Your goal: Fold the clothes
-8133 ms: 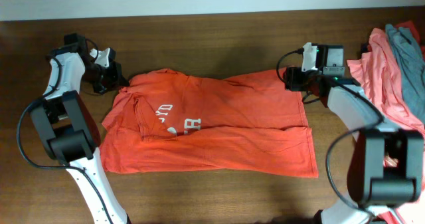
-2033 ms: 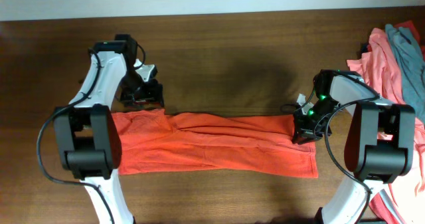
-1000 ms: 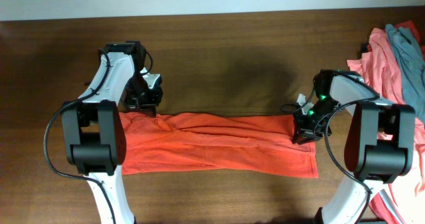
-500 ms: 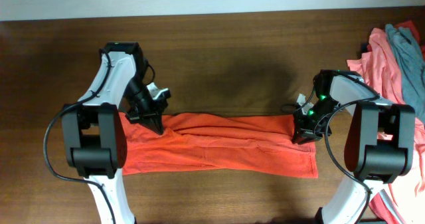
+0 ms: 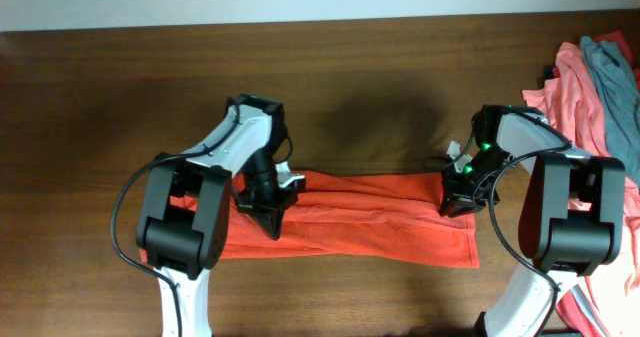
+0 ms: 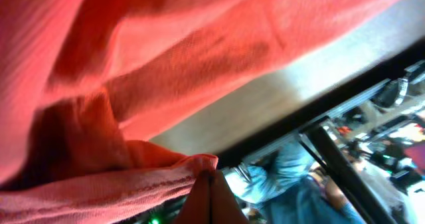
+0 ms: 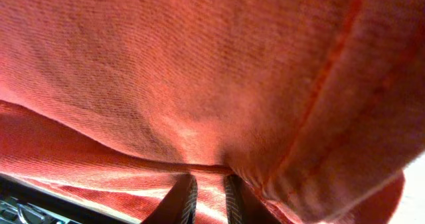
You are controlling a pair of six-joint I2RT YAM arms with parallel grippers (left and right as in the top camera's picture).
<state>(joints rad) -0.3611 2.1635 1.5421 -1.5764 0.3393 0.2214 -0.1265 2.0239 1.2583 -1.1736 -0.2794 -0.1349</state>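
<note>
The clothes in hand are an orange-red T-shirt (image 5: 380, 222), lying as a long folded strip across the table's middle. My left gripper (image 5: 272, 215) sits over the strip's left part, shut, with the shirt's hem (image 6: 166, 177) pinched at its tips (image 6: 210, 187) and fabric draped over the camera. At the strip's right end my right gripper (image 5: 458, 202) is part open around a fold of the same shirt (image 7: 199, 84), which shows between its two fingers (image 7: 188, 196). The chest print is hidden.
A pile of salmon-pink shirts (image 5: 575, 97) with a grey garment (image 5: 615, 77) on top lies at the table's right edge. More pink fabric (image 5: 600, 297) hangs at the front right. Dark wooden table (image 5: 350, 77) runs behind the strip.
My left gripper has swung right and toward the front, carrying a pinched bit of the shirt with it, but the strip is no shorter. The right gripper has stayed in place.
</note>
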